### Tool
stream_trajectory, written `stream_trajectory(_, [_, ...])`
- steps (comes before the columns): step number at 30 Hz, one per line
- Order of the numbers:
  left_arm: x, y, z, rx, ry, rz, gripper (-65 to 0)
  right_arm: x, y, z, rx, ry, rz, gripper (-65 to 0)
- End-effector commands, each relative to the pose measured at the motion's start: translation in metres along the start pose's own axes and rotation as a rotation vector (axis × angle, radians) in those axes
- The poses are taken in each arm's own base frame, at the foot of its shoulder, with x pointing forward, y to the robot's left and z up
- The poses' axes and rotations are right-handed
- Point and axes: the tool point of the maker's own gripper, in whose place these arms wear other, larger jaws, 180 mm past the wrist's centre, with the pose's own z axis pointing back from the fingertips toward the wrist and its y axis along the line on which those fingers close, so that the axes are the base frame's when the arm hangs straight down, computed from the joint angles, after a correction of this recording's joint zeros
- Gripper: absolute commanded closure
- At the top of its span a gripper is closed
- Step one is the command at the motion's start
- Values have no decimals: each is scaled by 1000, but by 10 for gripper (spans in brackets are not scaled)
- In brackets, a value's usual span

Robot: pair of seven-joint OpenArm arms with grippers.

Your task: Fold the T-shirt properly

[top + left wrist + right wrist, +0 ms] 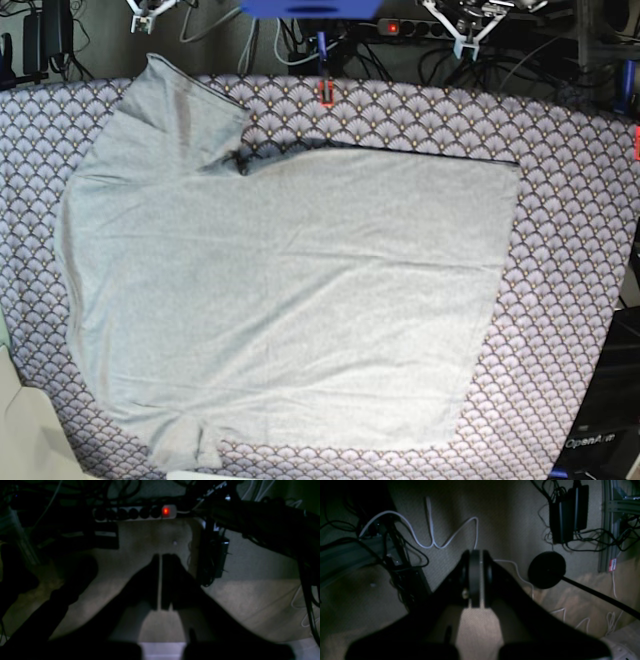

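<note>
The light grey T-shirt (290, 290) lies spread flat on the purple-and-white scallop cloth (580, 200), with one sleeve at the back left (180, 100) and the other at the front left (185, 440). It does not show in either wrist view. My left gripper (468, 30) hangs past the table's back edge at the right; in the left wrist view (160, 580) its jaws are together with nothing between them. My right gripper (150, 12) is at the back left; in the right wrist view (476, 580) it is shut and empty. Both are apart from the shirt.
Both wrist cameras look down at dim carpet behind the table. A power strip with a red light (165, 511), cables (430, 537), a black adapter (567, 515) and a round black foot (546, 570) lie there. An orange clip (325, 92) sits at the cloth's back edge.
</note>
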Motion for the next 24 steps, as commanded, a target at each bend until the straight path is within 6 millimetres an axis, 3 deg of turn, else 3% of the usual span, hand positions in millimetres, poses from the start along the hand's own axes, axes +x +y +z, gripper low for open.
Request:
stream_trajectory(1, [0,6,1,10,-5,-8,-22,-3,-7,2,-11,-2,-4,0])
stream_trajectory(24, [6,4,1,6,-39,-10,-22,-1,-5,1,-8,-6,-4,0])
